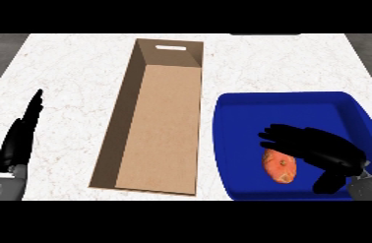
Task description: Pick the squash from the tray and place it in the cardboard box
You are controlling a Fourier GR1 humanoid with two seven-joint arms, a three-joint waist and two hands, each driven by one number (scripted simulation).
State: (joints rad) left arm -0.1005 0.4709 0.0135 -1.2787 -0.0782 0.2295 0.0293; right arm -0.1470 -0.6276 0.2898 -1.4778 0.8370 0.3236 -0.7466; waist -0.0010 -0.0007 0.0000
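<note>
The orange oval squash [280, 169] lies in the blue plastic tray [240, 138] at the white bench's [73, 79] front right, beside the black right hand [323, 148], fingers spread. The left hand [20, 138] rests straight-fingered at the left edge, the long cardboard box [156, 129] between.

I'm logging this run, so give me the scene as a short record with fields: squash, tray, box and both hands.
squash: orange, lying in the tray, not grasped
tray: blue, on the counter, right of the cardboard box
cardboard box: long, open-topped, no squash inside
right hand: open, over the tray, fingers at the squash's upper edge
left hand: open, resting at the view's left edge, fingers up
</note>
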